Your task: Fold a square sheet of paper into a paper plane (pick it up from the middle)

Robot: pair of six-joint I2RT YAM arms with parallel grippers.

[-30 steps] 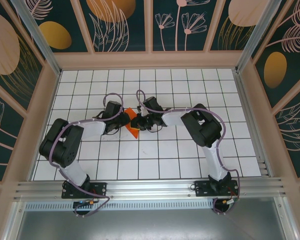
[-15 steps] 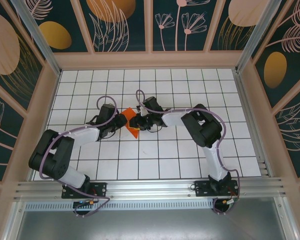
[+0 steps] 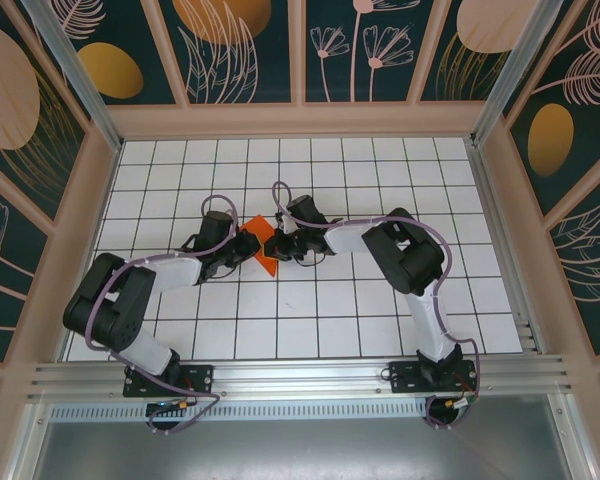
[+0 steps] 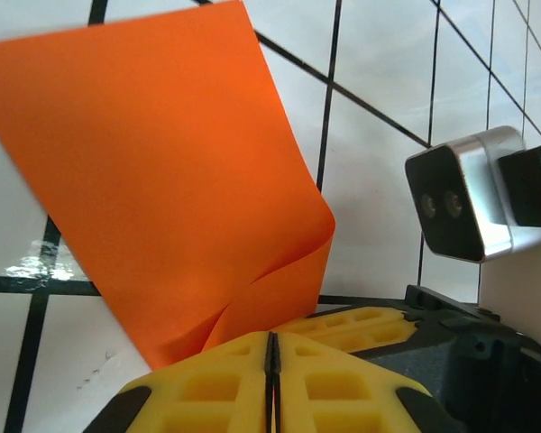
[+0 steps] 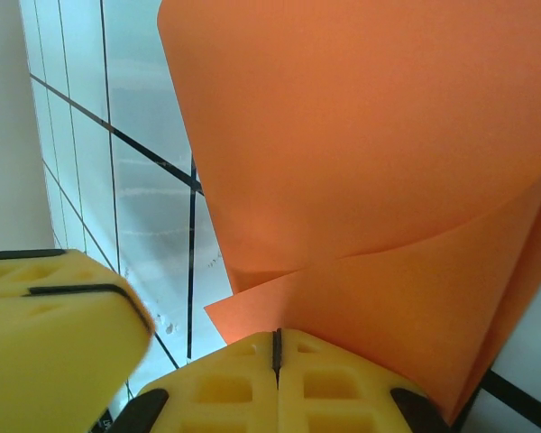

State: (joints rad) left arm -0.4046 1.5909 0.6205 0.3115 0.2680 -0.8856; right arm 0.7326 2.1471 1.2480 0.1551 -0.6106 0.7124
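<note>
The square sheet of paper (image 3: 265,263) is bright orange and lies with one edge curled over between my two grippers at the middle of the white grid table (image 3: 310,310). My left gripper (image 3: 244,246) meets it from the left and my right gripper (image 3: 281,245) from the right. In the left wrist view the sheet (image 4: 162,171) curls down to the left gripper (image 4: 272,337), whose yellow jaws are pressed together on its lower fold. In the right wrist view the sheet (image 5: 370,135) spreads out from the right gripper (image 5: 275,336), shut on its lower edge. No folded paper plane is in view.
One yellow finger (image 4: 370,322) of the right gripper and the right wrist's camera (image 4: 455,207) sit close behind the sheet in the left wrist view. A left finger (image 5: 54,343) shows in the right wrist view. Wooden walls (image 3: 300,120) ring the table.
Both grippers have closed from partly open onto the sheet. The left arm's elbow swung out to the left and its gripper settled against the paper. The right arm barely moved.
</note>
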